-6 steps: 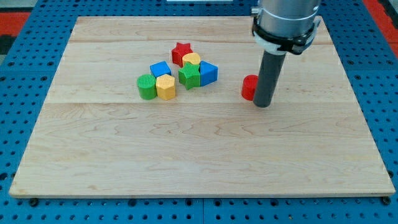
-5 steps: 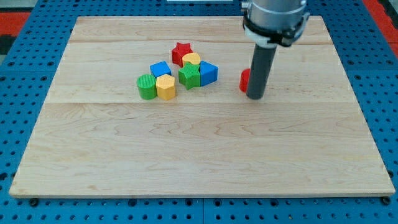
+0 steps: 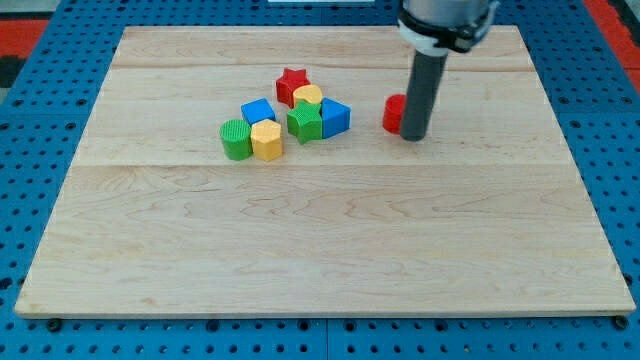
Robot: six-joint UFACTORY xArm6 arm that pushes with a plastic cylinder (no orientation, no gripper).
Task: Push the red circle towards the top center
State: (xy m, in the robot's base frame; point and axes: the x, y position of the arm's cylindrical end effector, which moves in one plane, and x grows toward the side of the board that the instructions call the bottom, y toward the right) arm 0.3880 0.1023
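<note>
My tip (image 3: 413, 137) touched the red circle (image 3: 393, 114) on its right; the arm had no jaws to grip with. Left of the circle clustered a blue block (image 3: 335, 118), green star (image 3: 305, 122), yellow block (image 3: 308, 96) and red star (image 3: 292, 84).

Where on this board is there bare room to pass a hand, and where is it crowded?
Bare: the whole wooden board below the green cylinder and yellow block, plus both side margins. Crowded: the cluster from the red star to the blue block, and my tip against the red circle.
</note>
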